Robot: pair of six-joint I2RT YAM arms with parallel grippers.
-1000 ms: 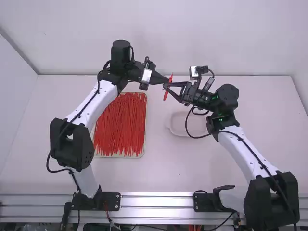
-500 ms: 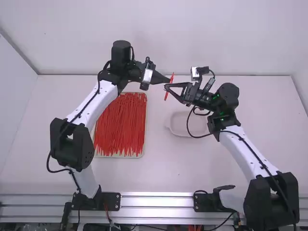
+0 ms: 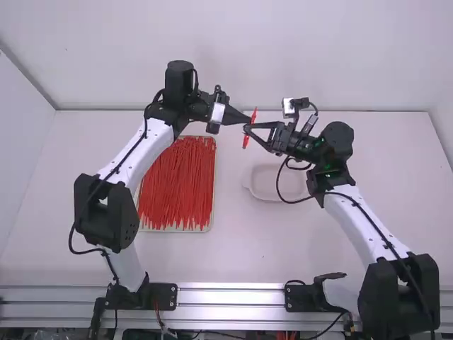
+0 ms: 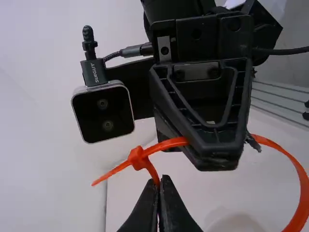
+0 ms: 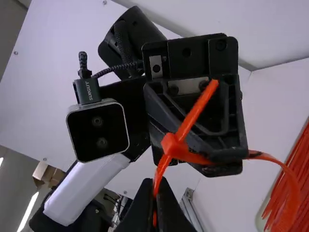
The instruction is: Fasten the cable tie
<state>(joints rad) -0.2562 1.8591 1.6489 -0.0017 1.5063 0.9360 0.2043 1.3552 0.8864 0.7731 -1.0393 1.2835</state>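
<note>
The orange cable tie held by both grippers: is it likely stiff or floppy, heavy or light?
Probably springy rather than limp: the cable tie holds a smooth arc in the air. Likely very light, being a thin strip.

High view: tray (image 3: 177, 229) sits on the table (image 3: 396, 177) left of centre, with the pile of ties (image 3: 180, 177) in it. Dish (image 3: 263, 190) is on the table just right of centre, apart from the tray. Cable tie (image 3: 246, 132) is at upper centre, off the table. Left arm's fingers (image 3: 236, 122) are on its left, right arm's fingers (image 3: 259, 129) on its right, both touching it.
</note>
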